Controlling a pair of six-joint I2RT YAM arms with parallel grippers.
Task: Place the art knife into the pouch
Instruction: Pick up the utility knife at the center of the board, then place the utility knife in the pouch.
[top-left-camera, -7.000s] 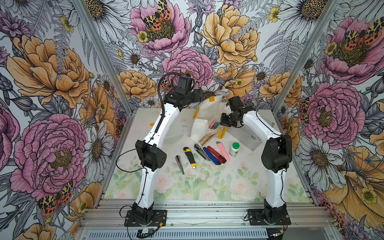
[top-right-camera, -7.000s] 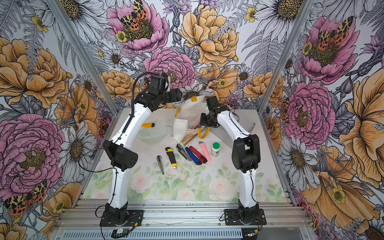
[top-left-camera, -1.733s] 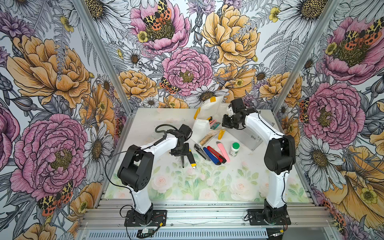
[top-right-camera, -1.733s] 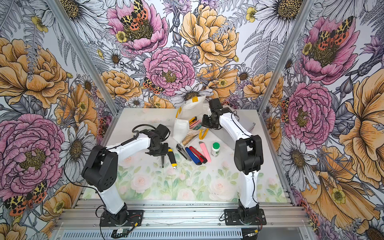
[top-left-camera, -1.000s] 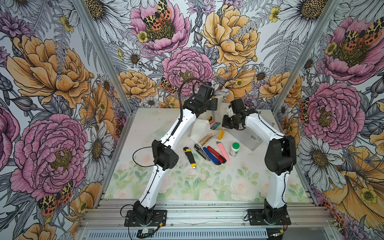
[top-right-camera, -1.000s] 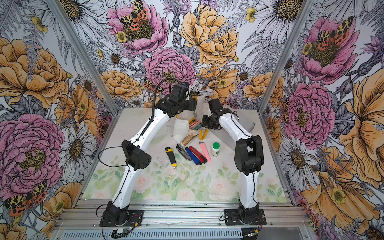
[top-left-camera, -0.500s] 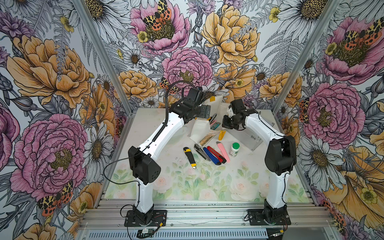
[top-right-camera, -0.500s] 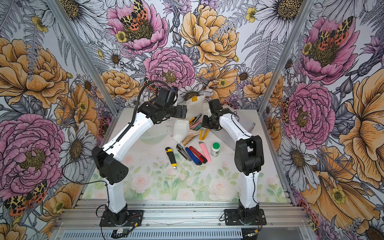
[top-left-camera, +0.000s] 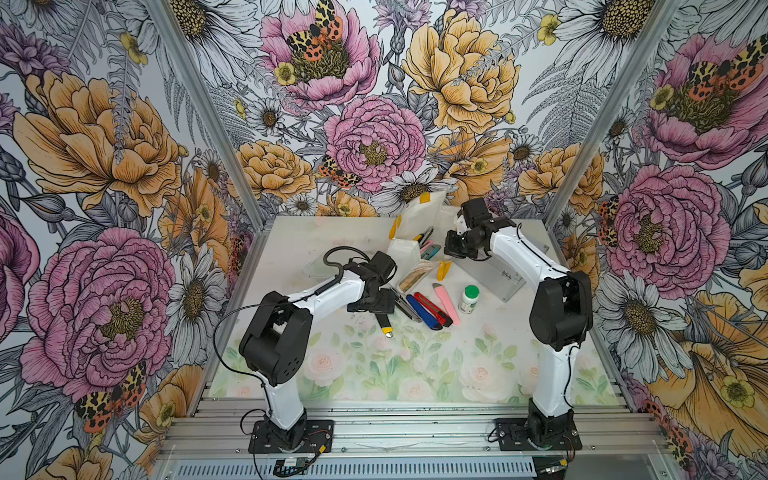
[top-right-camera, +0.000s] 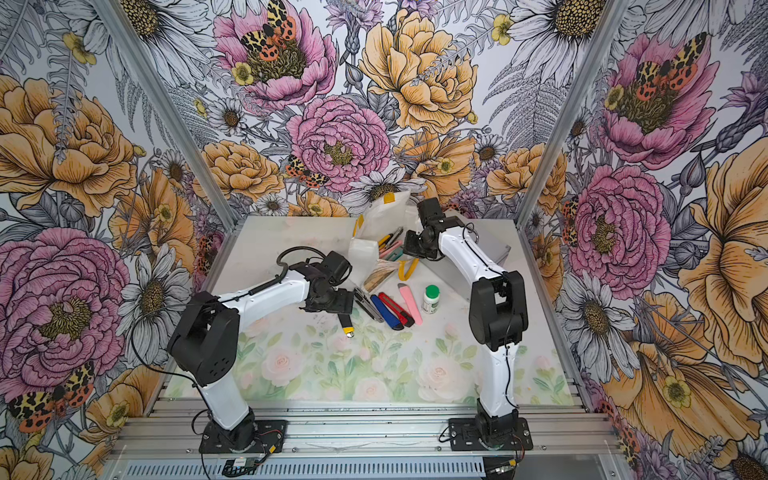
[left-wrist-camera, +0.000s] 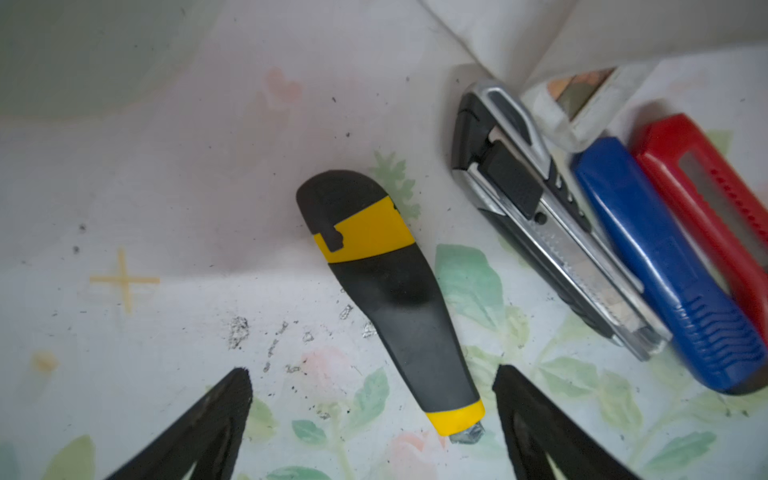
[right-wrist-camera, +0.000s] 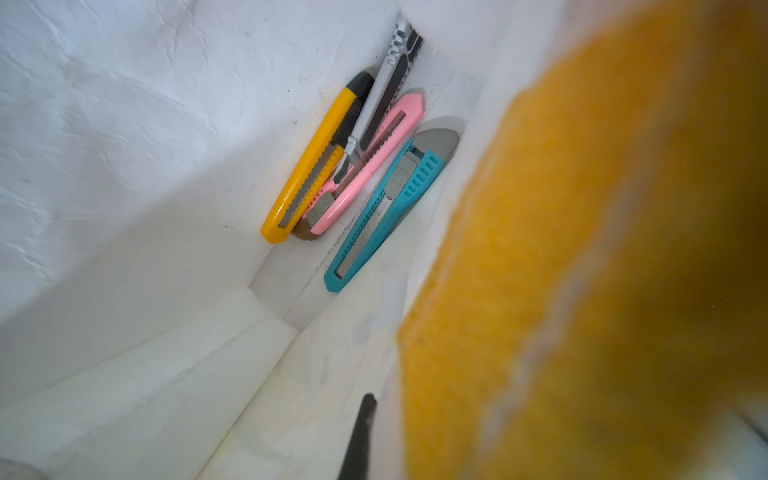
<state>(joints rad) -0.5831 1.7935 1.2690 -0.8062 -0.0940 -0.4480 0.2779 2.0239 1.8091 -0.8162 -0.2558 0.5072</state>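
Observation:
A black and yellow art knife (left-wrist-camera: 386, 291) lies flat on the floral mat, also seen in both top views (top-left-camera: 384, 324) (top-right-camera: 345, 325). My left gripper (left-wrist-camera: 372, 374) hovers low over it, open, one finger on each side of its blade end and touching nothing; a top view shows it too (top-left-camera: 371, 302). The pouch (top-left-camera: 405, 253) (top-right-camera: 365, 251) stands at the back with its mouth held wide. My right gripper (top-left-camera: 455, 249) is shut on the pouch's rim by a yellow handle (right-wrist-camera: 582, 249). Several art knives (right-wrist-camera: 357, 166) lie inside on the white lining (right-wrist-camera: 124, 166).
Beside the black and yellow knife lie a silver knife (left-wrist-camera: 552, 232), a blue one (left-wrist-camera: 665, 266), a red one (left-wrist-camera: 706, 183) and a pink one (top-left-camera: 446, 302). A green-capped bottle (top-left-camera: 468, 298) stands to their right, a silver case (top-left-camera: 505, 272) behind it, and a pale green round patch shows on the mat at the left.
My left arm swung from the pouch's mouth back and down to the mat, ending over the black and yellow knife with its jaws open. The right arm has kept still on the pouch.

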